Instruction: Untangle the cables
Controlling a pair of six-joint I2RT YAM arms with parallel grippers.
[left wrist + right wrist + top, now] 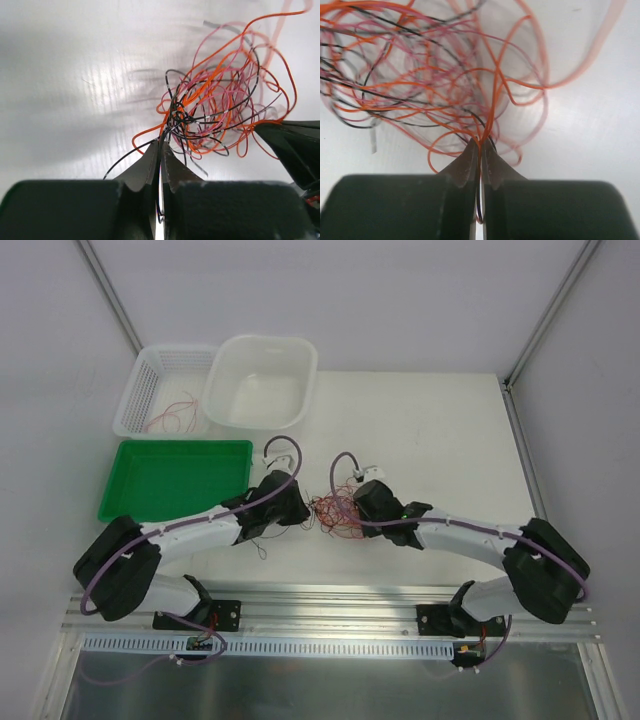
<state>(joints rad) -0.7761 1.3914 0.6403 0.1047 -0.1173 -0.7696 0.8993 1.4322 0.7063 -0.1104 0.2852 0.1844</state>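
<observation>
A tangle of thin red, orange, pink and black cables (331, 514) lies on the white table between my two grippers. In the left wrist view the bundle (220, 110) spreads ahead of my left gripper (161, 145), which is shut on black strands at its near edge. My right gripper (480, 142) is shut on orange and black strands of the cables (430, 80) from the other side. Its black finger (292, 147) shows at the right of the left wrist view. In the top view the left gripper (305, 512) and the right gripper (350, 510) face each other across the tangle.
A green tray (175, 480) lies at the left. Behind it stand a white slotted basket (150, 390) holding a few red wires (172, 418) and a white tub (262, 382). A loose black strand (258, 545) trails by the left arm.
</observation>
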